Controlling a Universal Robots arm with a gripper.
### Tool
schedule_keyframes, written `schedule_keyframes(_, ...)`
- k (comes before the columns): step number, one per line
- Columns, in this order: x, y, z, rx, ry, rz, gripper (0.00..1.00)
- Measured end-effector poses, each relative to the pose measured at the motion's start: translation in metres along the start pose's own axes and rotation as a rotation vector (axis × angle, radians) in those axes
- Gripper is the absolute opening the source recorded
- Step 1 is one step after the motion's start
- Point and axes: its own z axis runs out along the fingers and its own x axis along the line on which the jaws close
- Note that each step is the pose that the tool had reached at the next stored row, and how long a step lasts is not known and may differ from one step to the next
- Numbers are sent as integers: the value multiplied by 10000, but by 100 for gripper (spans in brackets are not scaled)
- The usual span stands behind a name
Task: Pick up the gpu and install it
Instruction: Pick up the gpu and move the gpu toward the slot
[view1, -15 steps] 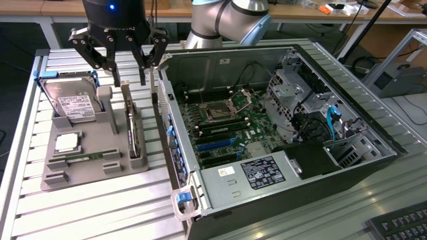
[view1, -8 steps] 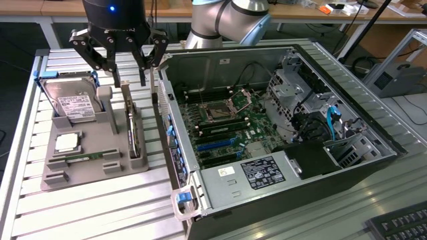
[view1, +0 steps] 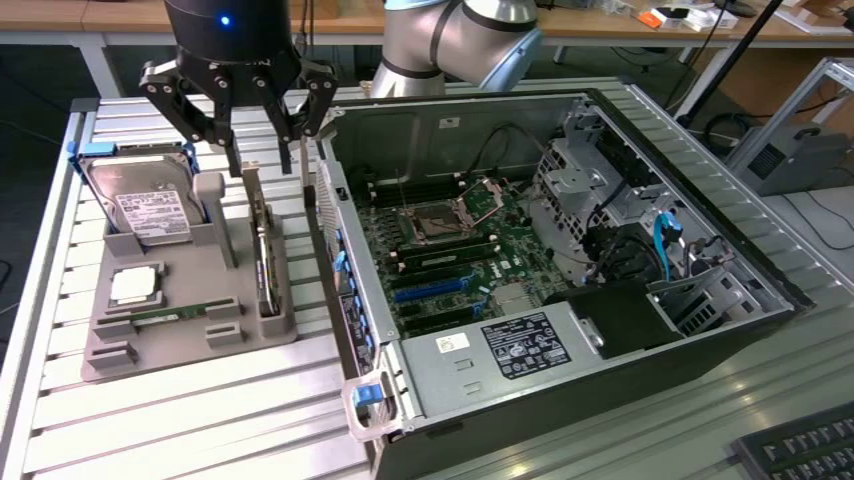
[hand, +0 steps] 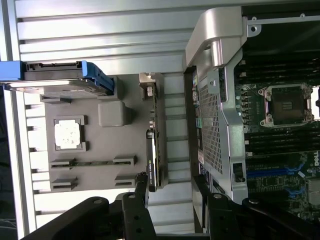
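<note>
Hanging over the gray holder (view1: 200, 272) on the table (view1: 187, 420), the claw (view1: 260, 160) stands wide and empty, its fingers pointing straight down from an upright wrist. The gpu (view1: 267, 262) stands on edge in its slot at the side of the holder nearest the open computer case (view1: 467, 110), below the fingertips and apart from them. To do this reach well, I'd judge the jaws should straddle the card's thin faces squarely, centred along its upper edge, without scraping the case wall close beside it.
</note>
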Motion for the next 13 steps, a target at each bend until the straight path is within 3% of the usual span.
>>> schedule_keyframes(13,1,-2,49,0,0,0,48)
